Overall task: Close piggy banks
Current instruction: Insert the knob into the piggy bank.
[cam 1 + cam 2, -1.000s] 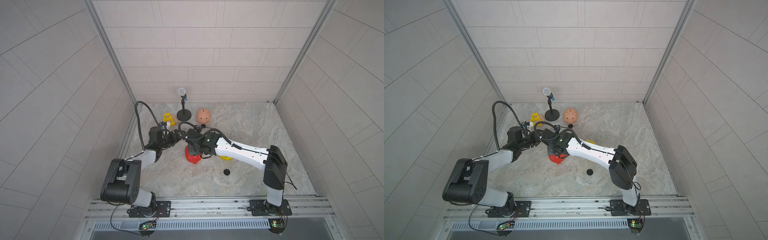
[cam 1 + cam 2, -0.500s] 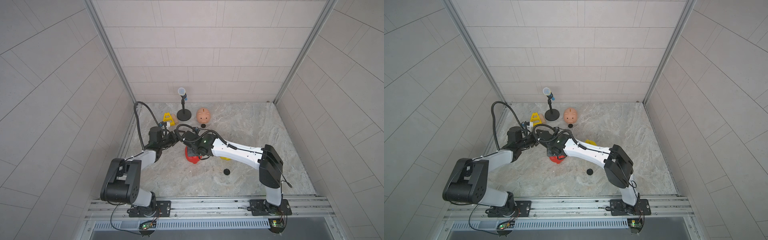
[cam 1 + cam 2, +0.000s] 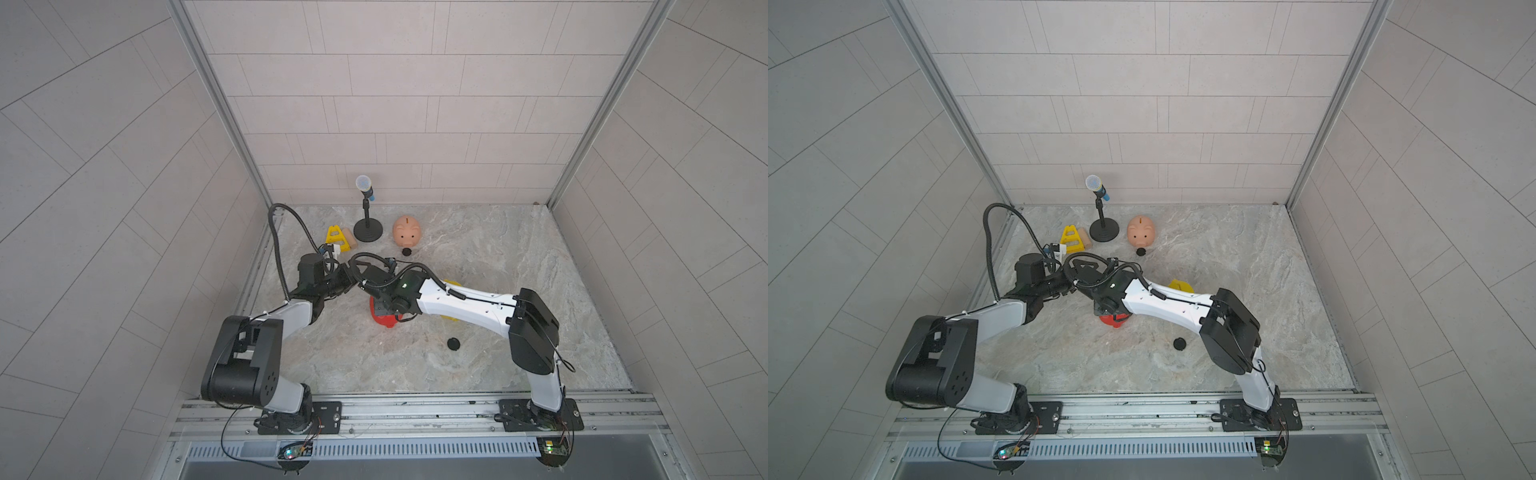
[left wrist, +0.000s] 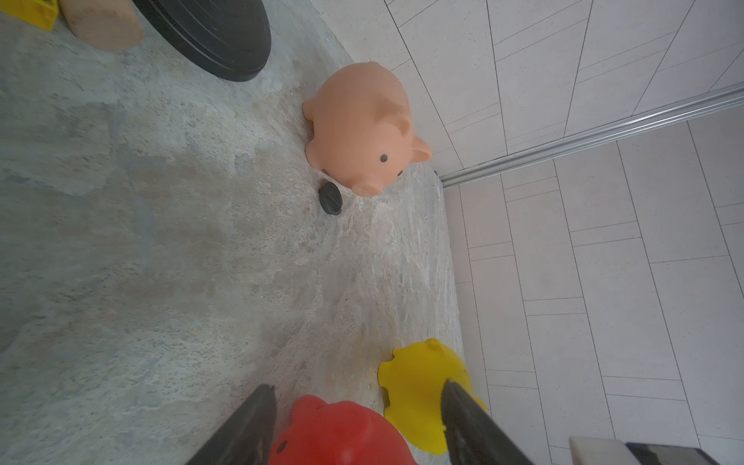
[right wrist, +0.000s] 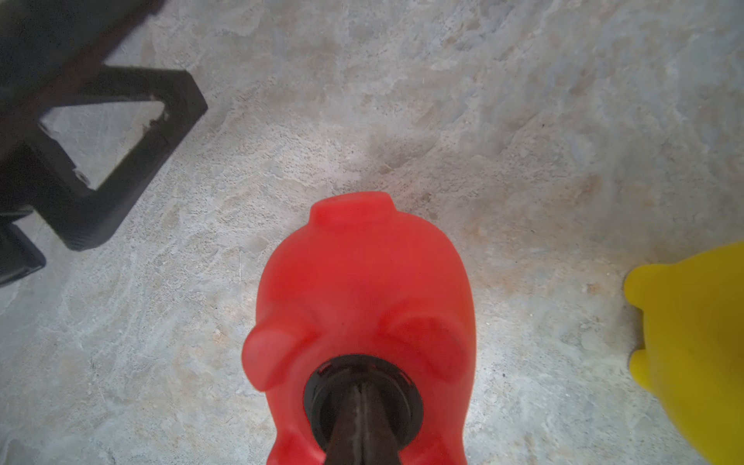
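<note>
Red pig (image 5: 362,282) lies mid-table w/ its belly hole turned up; in both top views it sits under the R wrist (image 3: 384,320). A seated plug (image 5: 318,402) fills that hole. The R gripper (image 5: 362,386) is closed tight, tips together & pushed into the plug's centre; can't tell whether they pinch a tab or only press.

Vs a sec ago:
- The pig hasn't shifted on the table.
- Neither gripper has changed width.
- The L arm is where it was.
- Only the R arm has moved; its elbow has swung in toward the centre & the wrist has edged slightly toward the L arm.

My read: the R arm is leaning on or working the plug home, not fetching anything. So the 1st pig looks nearly closed, though the pics don't show whether the plug is fully flush.

L gripper (image 4: 357,388) has its jaws apart, the pig's head btwn them but not clamped; the R wrist view shows its finger (image 5: 120,161) standing clear of the pig. So nothing braces the pig; a hard push could make it roll.

Yellow pig (image 4: 418,386) is just beside the red one, mostly hidden behind the R forearm in a top view (image 3: 1179,286). Peach pig (image 3: 407,232) stands upright at the back by the mic stand (image 3: 368,232), w/ a back plug (image 3: 406,251) just off its snout. A front plug (image 3: 453,343) lies loose on the table (image 3: 519,257) near the R arm. That leaves 2 pigs & 2 plugs to do.
</note>
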You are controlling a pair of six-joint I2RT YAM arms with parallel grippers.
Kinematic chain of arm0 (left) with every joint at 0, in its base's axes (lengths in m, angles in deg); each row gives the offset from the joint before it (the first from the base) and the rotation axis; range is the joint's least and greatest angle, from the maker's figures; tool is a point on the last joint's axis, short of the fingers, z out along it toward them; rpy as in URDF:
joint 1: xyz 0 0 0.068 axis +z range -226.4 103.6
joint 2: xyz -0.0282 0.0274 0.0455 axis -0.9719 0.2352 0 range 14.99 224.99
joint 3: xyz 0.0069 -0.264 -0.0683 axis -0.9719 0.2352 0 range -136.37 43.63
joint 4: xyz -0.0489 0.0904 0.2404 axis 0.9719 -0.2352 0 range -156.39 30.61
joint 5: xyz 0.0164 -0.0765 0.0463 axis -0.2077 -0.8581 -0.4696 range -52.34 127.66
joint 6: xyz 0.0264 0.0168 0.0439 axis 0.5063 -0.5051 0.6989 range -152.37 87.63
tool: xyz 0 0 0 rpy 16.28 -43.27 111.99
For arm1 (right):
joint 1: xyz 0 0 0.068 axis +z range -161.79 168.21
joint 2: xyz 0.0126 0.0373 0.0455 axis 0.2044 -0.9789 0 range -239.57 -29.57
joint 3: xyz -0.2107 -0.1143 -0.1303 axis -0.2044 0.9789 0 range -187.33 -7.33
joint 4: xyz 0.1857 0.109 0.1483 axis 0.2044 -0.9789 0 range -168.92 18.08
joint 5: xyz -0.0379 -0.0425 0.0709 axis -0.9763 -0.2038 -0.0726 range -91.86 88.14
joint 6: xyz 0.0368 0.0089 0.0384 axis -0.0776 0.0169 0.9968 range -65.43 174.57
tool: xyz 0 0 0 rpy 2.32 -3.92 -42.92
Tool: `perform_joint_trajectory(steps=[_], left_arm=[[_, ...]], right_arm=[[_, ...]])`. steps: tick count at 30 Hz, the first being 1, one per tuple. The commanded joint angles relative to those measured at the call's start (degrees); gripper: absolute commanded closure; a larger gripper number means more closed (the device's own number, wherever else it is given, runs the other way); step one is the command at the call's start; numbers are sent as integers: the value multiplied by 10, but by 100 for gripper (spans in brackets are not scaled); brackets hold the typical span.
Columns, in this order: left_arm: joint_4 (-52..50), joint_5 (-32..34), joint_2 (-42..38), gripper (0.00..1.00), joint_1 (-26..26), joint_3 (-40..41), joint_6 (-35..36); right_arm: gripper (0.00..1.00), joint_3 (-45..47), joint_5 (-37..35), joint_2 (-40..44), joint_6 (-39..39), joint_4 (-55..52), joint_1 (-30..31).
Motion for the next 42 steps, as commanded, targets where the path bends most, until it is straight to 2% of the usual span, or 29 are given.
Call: perform_joint_trajectory(steps=[1, 15, 31, 42], left_arm=[[-4, 4, 3, 29, 1, -3, 14], [-9, 6, 8, 29, 1, -6, 16], [-8, 3, -2, 29, 1, 0, 12], [7, -15, -8, 29, -28, 24, -4]], right_arm=[[100, -1, -19, -9, 13, -19, 2], [100, -2, -28, -8, 34, -13, 2], [100, 0, -25, -58, 37, -19, 5], [100, 11, -19, -50, 39, -8, 4]])
